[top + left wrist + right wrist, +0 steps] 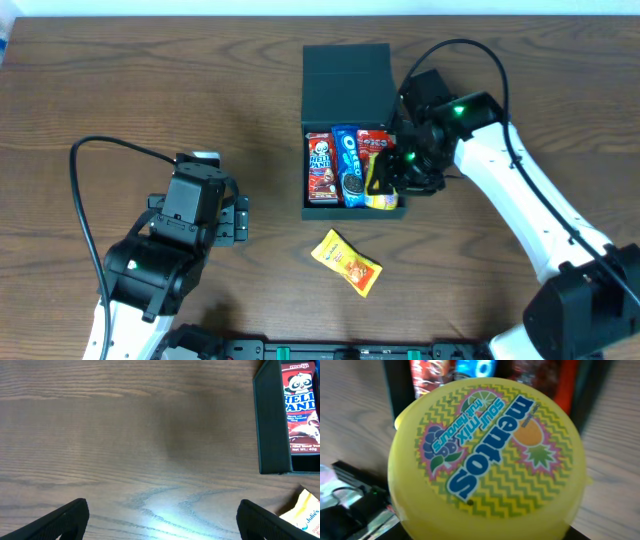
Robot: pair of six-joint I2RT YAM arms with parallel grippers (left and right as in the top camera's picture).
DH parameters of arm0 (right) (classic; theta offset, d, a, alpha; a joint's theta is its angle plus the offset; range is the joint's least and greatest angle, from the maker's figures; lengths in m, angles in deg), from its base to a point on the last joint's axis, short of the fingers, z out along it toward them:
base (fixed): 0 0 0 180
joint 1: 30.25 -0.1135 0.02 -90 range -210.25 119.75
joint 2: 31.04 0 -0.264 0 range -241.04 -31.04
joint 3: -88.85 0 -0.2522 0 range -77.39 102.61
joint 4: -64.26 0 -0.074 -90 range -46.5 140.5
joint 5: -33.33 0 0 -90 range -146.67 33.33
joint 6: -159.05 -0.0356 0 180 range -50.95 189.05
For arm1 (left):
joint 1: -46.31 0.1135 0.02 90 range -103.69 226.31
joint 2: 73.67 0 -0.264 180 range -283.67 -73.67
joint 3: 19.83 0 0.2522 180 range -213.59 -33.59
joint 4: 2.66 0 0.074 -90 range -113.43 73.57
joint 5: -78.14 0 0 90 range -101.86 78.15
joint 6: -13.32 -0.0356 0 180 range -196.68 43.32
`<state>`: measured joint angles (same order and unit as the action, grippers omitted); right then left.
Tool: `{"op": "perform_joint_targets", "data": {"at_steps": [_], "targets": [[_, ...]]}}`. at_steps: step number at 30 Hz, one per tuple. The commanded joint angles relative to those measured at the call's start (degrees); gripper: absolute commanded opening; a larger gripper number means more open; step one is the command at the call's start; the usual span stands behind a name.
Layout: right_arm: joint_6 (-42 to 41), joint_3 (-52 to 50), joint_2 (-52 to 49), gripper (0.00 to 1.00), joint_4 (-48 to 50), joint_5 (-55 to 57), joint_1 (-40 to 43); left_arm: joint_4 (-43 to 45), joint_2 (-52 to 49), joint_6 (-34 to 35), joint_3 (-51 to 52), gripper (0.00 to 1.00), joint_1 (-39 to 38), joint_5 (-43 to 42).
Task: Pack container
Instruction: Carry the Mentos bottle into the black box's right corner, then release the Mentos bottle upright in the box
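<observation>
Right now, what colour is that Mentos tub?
The Mentos tub is yellow; clearest in right wrist view.

Dark wood-grain table (120, 90), two things lying on it.
Open teal box (345, 75) stands at the far middle, flap lid folded back flat onto the wood; yellow packet (346, 262) lies flat and skewed near the box's front wall, not touching it.

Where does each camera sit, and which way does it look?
Overhead: above the table, facing straight down on the container; both arms show.
Left wrist: on the left gripper, facing bare wood; its fingertips show.
Right wrist: on the right arm, filled by the Mentos tub.
Shared: overhead and left wrist both show the Hello Panda packet.
</observation>
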<state>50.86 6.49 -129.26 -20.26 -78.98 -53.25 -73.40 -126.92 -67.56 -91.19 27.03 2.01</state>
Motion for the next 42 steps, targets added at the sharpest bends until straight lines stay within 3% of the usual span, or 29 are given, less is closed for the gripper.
{"op": "perform_joint_targets", "data": {"at_steps": [1,7,30,35,39,42], "targets": [[4.3,1.3,-1.0,0.02,-1.5,1.3,1.3,-0.2,0.0,-0.3,0.0,0.95,0.2,0.0],[9.1,3.7,-5.5,0.02,-4.1,1.4,1.7,-0.2,0.0,-0.3,0.0,0.95,0.2,0.0],[10.1,8.2,-15.3,0.01,-5.0,5.4,2.3,-0.2,0.0,-0.3,0.0,0.95,0.2,0.0],[10.1,8.2,-15.3,0.22,-4.9,5.4,2.3,-0.2,0.0,-0.3,0.0,0.95,0.2,0.0],[10.1,8.2,-15.3,0.46,-4.9,5.4,2.3,-0.2,0.0,-0.3,0.0,0.95,0.2,0.0],[10.1,8.2,-15.3,0.56,-4.9,5.4,2.3,-0.2,0.0,-0.3,0.0,0.95,0.2,0.0]]}}
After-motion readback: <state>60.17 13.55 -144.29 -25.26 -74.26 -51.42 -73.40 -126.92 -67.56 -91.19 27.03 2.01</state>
